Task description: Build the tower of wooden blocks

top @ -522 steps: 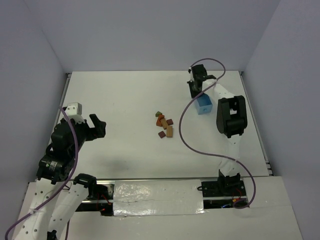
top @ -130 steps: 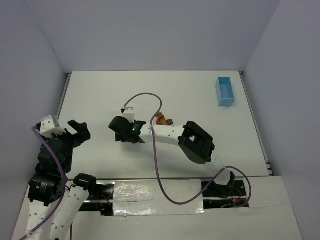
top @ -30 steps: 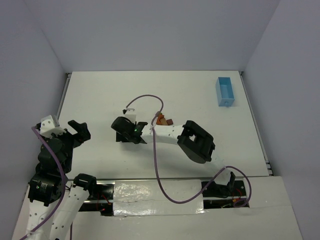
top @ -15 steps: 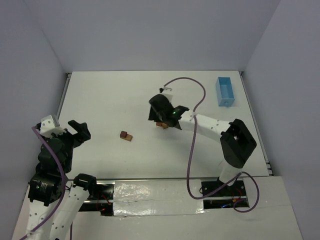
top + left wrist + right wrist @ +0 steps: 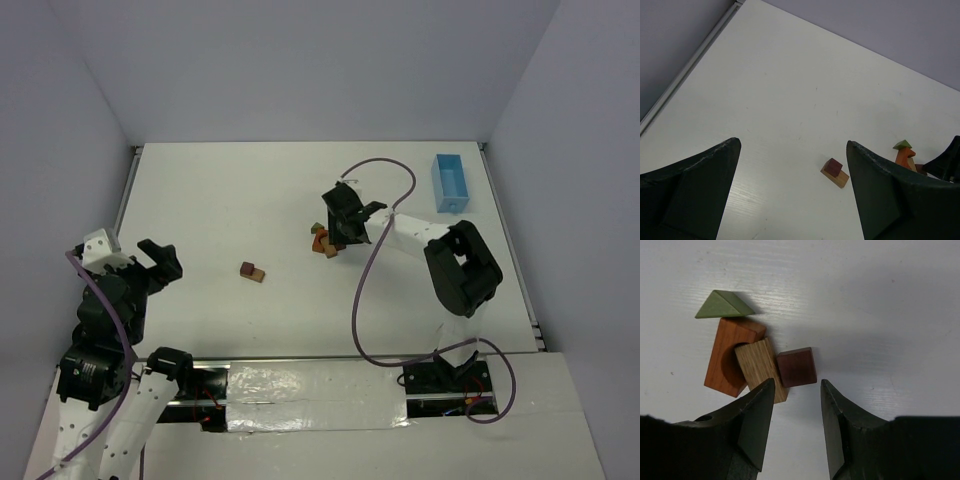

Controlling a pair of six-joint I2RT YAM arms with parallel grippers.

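The tower (image 5: 252,271) is only two blocks high (left of the middle of the table (image 5: 220,190)). More wood blocks (image 5: 760,367) lie mid-table, just ahead of the right gripper (image 5: 796,390). Its jaws are apart and empty. The left gripper (image 5: 792,145) is wide apart and empty too.

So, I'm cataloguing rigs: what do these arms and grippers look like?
The left arm and right arm are white links with black joints, each trailing a purple cable. The left gripper and right gripper have black wedge-shaped fingers.
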